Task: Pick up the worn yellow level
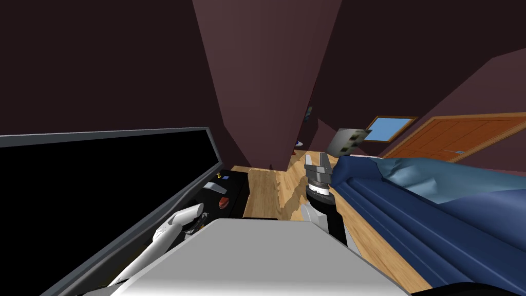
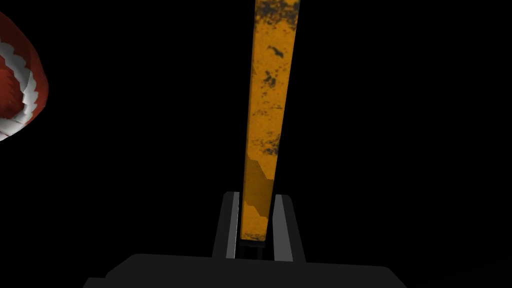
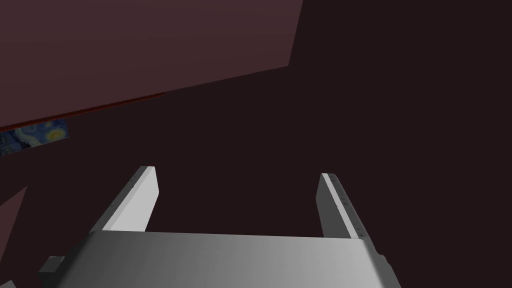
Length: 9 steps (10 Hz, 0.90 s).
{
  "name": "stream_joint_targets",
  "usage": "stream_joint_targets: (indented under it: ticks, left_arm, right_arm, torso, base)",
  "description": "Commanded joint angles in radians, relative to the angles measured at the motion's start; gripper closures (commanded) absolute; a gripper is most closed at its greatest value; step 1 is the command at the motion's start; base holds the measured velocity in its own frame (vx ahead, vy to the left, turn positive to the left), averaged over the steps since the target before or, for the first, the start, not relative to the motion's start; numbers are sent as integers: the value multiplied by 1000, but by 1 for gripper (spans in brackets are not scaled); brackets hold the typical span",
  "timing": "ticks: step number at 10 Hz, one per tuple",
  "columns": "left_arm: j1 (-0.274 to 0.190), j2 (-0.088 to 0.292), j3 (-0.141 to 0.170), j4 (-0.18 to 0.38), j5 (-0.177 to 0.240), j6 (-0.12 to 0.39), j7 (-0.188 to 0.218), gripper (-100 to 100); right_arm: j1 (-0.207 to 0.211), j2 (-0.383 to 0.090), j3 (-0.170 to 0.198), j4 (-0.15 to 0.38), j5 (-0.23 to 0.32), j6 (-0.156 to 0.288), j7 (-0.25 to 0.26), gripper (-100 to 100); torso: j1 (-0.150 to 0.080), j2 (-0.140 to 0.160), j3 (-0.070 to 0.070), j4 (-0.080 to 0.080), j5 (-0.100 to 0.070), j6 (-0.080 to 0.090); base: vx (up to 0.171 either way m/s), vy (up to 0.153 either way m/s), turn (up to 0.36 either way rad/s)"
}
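The worn yellow level (image 2: 265,100) is a long orange-yellow bar with dark scuffs, and it runs straight away from my left gripper (image 2: 256,196). Both thin fingers (image 2: 231,225) press its sides at the near end, so the gripper is shut on it. Everything behind the level is black, and I cannot tell whether it rests on anything. In the head view my left forearm (image 1: 169,231) reaches over a low black cabinet (image 1: 237,192) below a big black screen (image 1: 102,174). My right gripper (image 1: 318,162) is held up over the floor, and its fingers stand open (image 3: 237,172) with nothing between them.
A red thing with a white zigzag band (image 2: 20,100) lies close beside the level, also seen on the cabinet (image 1: 222,203). A blue bed (image 1: 411,205) fills the right side, with a wood floor strip (image 1: 262,190) between it and the cabinet. An orange door (image 1: 462,139) stands beyond.
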Motion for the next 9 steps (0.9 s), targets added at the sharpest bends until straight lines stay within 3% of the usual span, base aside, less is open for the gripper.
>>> stream_joint_targets:
  ticks: [1, 2, 5, 7, 8, 9]
  left_arm:
    - [0, 0, 0, 0, 0, 0, 0, 0]
    - [27, 11, 5, -37, 14, 13, -25, 100]
    - [62, 24, 12, -88, 31, 32, -52, 100]
    - [110, 42, 21, -155, 54, 57, -89, 100]
    - [99, 36, 19, -140, 47, 50, -74, 100]
    - [102, 37, 20, -143, 48, 52, -79, 0]
  right_arm:
    - [0, 0, 0, 0, 0, 0, 0, 0]
    - [0, 0, 0, 0, 0, 0, 0, 0]
    - [0, 0, 0, 0, 0, 0, 0, 0]
    - [0, 0, 0, 0, 0, 0, 0, 0]
    - [0, 0, 0, 0, 0, 0, 0, 0]
    - [0, 0, 0, 0, 0, 0, 0, 0]
  torso:
    - [0, 0, 0, 0, 0, 0]
    - [0, 0, 0, 0, 0, 0]
    - [-3, -7, -4, -1, -1, 0]
    - [-3, -6, -3, -1, -1, 0]
    - [-3, -7, -4, -1, -2, -1]
    - [-2, -4, -2, -1, -1, 1]
  base:
    - [0, 0, 0]
    - [79, -30, 174]
    - [105, -43, 116]
    - [108, -38, 155]
    - [53, -19, 45]
    - [9, -4, -8]
